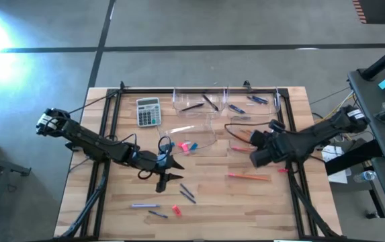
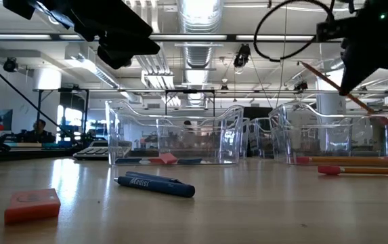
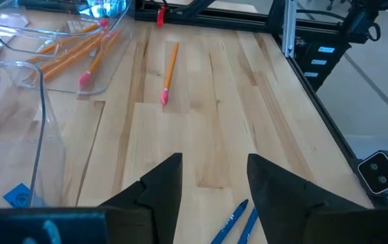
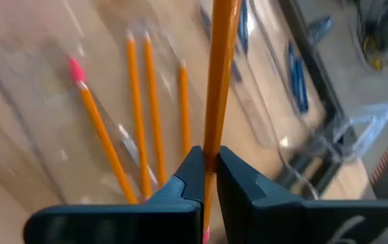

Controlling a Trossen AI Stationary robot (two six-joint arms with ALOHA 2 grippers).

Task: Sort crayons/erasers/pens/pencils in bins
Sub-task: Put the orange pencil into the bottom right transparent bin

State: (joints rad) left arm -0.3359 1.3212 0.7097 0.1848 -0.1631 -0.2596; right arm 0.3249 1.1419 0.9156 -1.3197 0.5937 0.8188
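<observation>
Four clear bins (image 1: 193,99) are sitting clustered at the far middle of the wooden table (image 1: 259,208). The far-left one is holding dark pens (image 1: 209,101), the far-right one blue crayons (image 1: 258,99), the near-left one pink and light blue erasers (image 1: 187,145), and the near-right bin (image 3: 78,61) orange pencils (image 4: 137,115) lying roughly side by side. The right gripper (image 4: 206,177) is hovering over that pencil bin, fingers clamping an orange pencil (image 4: 219,74) whose long axis is slanting steeply. The left gripper (image 3: 214,183), fingers spread and empty, is hanging beside the eraser bin. Another pencil (image 1: 248,177) is lying crosswise on the table.
</observation>
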